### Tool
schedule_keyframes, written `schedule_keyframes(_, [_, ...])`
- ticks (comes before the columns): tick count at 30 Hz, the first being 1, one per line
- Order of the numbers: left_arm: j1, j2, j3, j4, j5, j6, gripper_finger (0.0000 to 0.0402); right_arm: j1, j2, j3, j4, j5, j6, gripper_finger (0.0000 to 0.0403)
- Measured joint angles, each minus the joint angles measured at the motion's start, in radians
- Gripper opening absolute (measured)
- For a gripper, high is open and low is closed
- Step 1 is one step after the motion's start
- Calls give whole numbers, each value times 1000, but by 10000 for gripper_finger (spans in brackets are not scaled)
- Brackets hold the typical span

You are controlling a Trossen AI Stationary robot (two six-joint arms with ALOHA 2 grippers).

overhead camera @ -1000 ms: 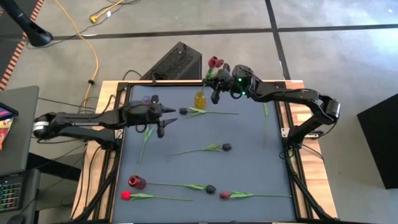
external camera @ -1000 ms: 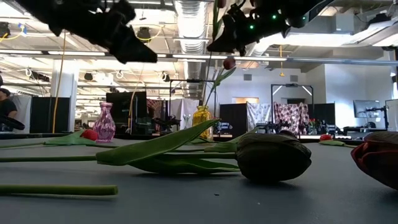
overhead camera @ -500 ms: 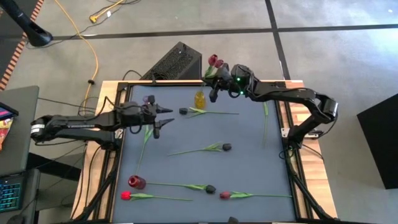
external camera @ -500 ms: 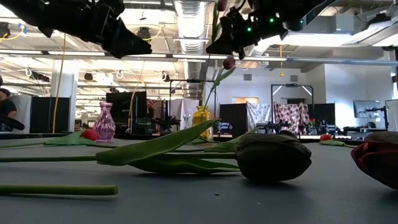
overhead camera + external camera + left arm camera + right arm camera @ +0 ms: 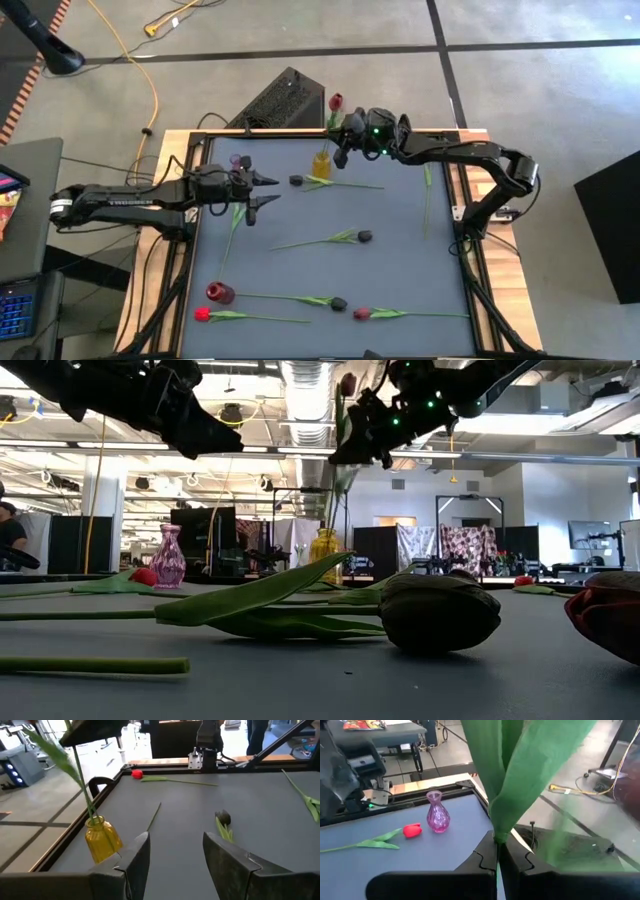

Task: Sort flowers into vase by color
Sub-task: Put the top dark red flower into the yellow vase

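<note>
Right gripper (image 5: 346, 150), clamped on a maroon tulip (image 5: 336, 102), holds its stem upright in the yellow vase (image 5: 321, 160); beside it, left gripper (image 5: 262, 190) waits, fingers spread, empty.

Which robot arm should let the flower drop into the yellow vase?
Right. The right gripper is shut on the maroon tulip, directly over the yellow vase. The left gripper is open and empty.

Right arm reaches along the table's far edge; right gripper (image 5: 343, 152) is raised near the middle of that edge, fingers (image 5: 485, 862) pinched together on a green stem. Left arm extends in from the left edge; left gripper (image 5: 262, 189) hovers with fingers (image 5: 137, 857) spread, empty.
</note>
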Motion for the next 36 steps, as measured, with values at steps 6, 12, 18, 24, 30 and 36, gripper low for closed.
schedule_keyframes(6, [0,0,0,-14,1,0,173,2,-15,0,-9,5,0,31])
schedule_keyframes(12, [0,0,0,-15,1,-4,173,-8,-12,0,-17,5,3,32])
schedule_keyframes(18, [0,0,0,-15,1,-7,173,-4,-11,0,-33,0,4,48])
schedule_keyframes(24, [0,0,0,-15,1,-7,173,-2,-11,0,-52,-5,8,72])
schedule_keyframes(30, [0,0,0,-15,2,-9,173,-2,-11,0,-103,-5,8,119])
schedule_keyframes(36, [0,0,0,-15,6,-12,173,5,-11,0,-166,-11,11,192])
